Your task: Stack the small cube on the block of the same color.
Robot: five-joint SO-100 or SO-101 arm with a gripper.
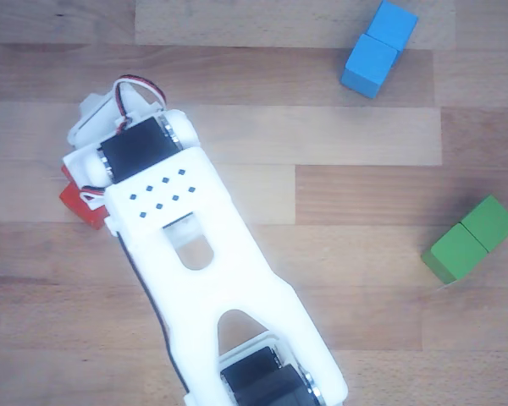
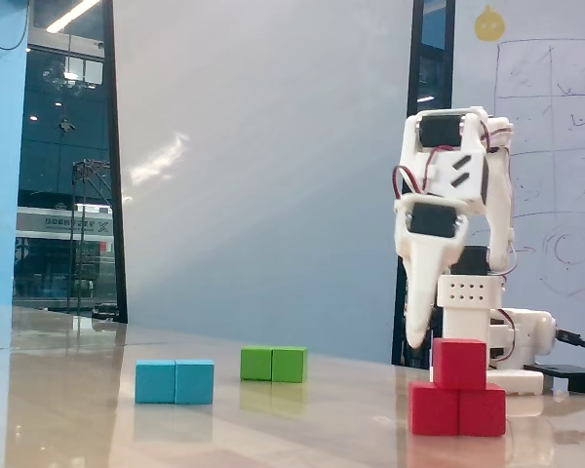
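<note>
Fixed view: small red cube (image 2: 459, 363) rests on top of the red two-cube block (image 2: 457, 409), centred over the seam, faces square. Gripper (image 2: 413, 346) hangs just beside the cube at its 10 o'clock, clear of it and holding nothing; how far the jaws are parted cannot be told. White arm (image 2: 453, 205) rises behind the stack. Blue oblong block (image 2: 175, 381) and green oblong block (image 2: 273, 364) lie well apart at 9 o'clock on the wooden table (image 2: 273, 429). Other view: the arm covers the stack except a red corner (image 1: 78, 203).
</note>
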